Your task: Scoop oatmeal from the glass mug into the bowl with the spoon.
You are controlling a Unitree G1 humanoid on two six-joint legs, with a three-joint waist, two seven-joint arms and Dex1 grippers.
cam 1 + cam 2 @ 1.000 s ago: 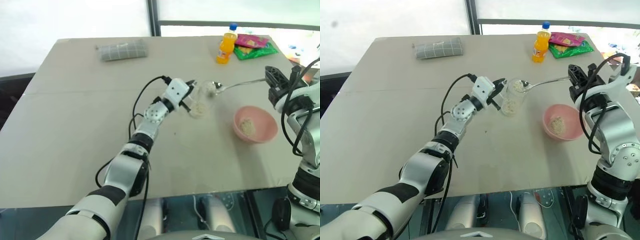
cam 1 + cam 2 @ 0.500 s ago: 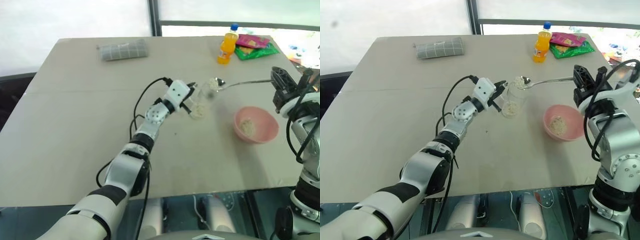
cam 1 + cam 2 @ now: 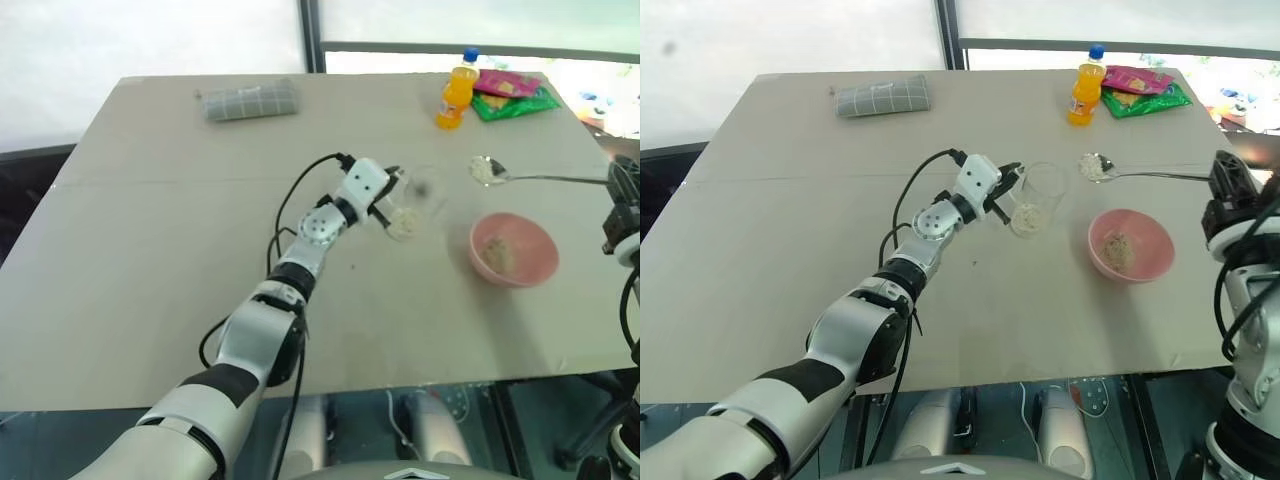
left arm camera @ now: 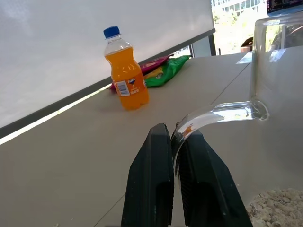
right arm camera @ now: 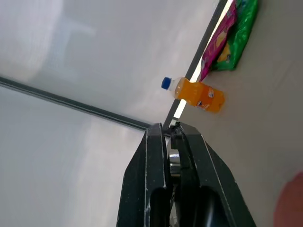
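1. Left gripper [image 4: 173, 142] with fingers [image 4: 151, 175] pinched tight on the curved handle of the glass mug [image 3: 1037, 200], near the middle of the tabletop [image 3: 780, 260].
2. Glass mug tilted, base on the tabletop; pale oatmeal [image 3: 1028, 218] heaped in the bottom, seen also at the lower corner of the left wrist view.
3. Right gripper [image 3: 1225, 180] at the right edge of the scene, fingers [image 5: 156, 175] clamped narrow on the far end of the spoon's handle.
4. Spoon [image 3: 1140, 173] held about level above the tabletop, handle reaching left from the right gripper, head loaded with a small lump of oatmeal.
5. Spoon head between the glass mug and the pink bowl [image 3: 1130, 245], to the right of the mug's rim and on the far side of the bowl, clear of both.
6. Bowl on the tabletop right of the mug, well apart from it, with a small patch of oatmeal inside.
7. Orange drink bottle [image 3: 1084, 86] with a blue cap upright at the far right of the tabletop; label white and blue, writing too small to read.
8. Green and pink snack packets [image 3: 1140, 88] just right of the bottle; print not legible.
9. Grey checked cloth roll [image 3: 882, 96] at the far left of the tabletop.
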